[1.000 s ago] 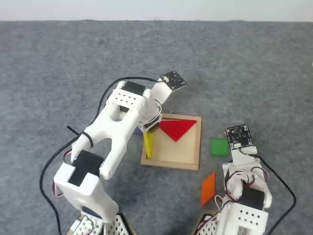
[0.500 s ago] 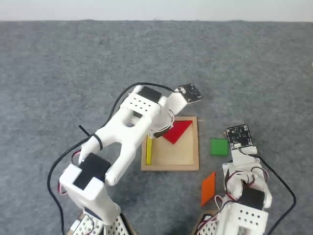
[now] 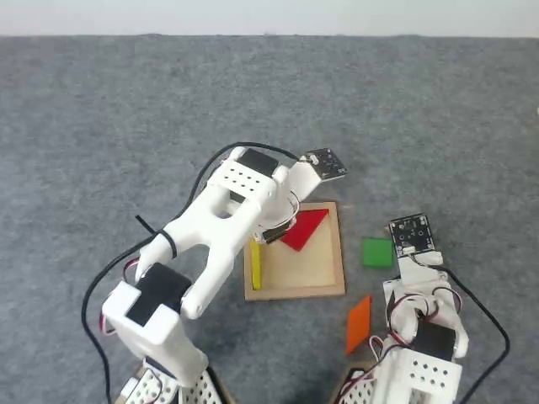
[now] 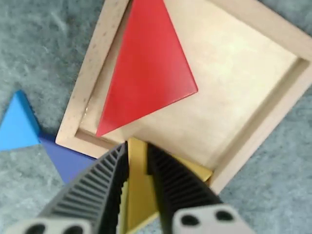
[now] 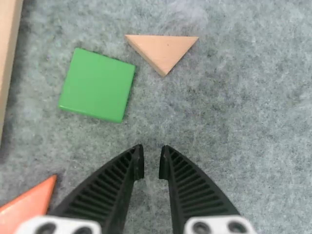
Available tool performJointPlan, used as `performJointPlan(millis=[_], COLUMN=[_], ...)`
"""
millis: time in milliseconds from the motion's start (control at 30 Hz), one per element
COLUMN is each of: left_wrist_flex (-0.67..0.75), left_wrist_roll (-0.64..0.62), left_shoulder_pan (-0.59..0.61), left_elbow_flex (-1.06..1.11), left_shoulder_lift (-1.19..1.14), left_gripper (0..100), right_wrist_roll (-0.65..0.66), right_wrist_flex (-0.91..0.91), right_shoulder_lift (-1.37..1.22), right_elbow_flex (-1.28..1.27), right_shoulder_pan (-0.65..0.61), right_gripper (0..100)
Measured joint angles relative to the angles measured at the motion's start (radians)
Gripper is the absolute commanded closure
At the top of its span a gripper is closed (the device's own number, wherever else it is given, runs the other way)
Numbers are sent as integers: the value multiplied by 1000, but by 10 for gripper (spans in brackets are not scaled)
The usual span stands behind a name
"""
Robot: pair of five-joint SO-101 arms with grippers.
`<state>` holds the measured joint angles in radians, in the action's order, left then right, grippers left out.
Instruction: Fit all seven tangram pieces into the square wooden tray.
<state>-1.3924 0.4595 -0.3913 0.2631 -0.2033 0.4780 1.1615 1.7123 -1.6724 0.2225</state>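
The square wooden tray [image 3: 340,252] lies mid-table, and a red triangle [image 3: 305,229] rests in its far part. My left arm [image 3: 244,189] stretches over the tray's left side. In the left wrist view my left gripper [image 4: 137,148] is shut on a yellow piece [image 4: 139,195] at the tray rim [image 4: 263,112], close to the red triangle [image 4: 146,73]. The yellow piece [image 3: 255,268] lies along the tray's left wall. My right gripper [image 5: 151,163] is shut on nothing, above carpet near a green square [image 5: 97,84] and a tan triangle [image 5: 163,50].
A light blue triangle [image 4: 19,126] and a dark blue piece [image 4: 68,158] lie on the carpet just outside the tray. The green square [image 3: 377,252] is right of the tray and an orange piece [image 3: 359,324] lies nearer the right arm's base. Grey carpet surrounds everything.
My left arm swung right with the yellow piece, which went from leaning over the left rim to lying along the inner left wall. The tray and red triangle turned a little. The right arm stayed still.
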Motion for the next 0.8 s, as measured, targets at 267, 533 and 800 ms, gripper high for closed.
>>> performJointPlan(millis=[267,533,800], left_wrist_flex=[-12,-74,-84], left_wrist_roll=[-31,-12,18], left_shoulder_pan=[94,146,146], left_elbow_flex=[0,0,0], left_shoulder_lift=[0,-2,-2], left_gripper=[878,878,921], right_wrist_roll=[0,0,0], right_wrist_flex=[0,0,0], right_shoulder_lift=[0,0,0], right_elbow_flex=[0,0,0], right_shoulder_pan=[0,0,0], right_gripper=[933,933,933])
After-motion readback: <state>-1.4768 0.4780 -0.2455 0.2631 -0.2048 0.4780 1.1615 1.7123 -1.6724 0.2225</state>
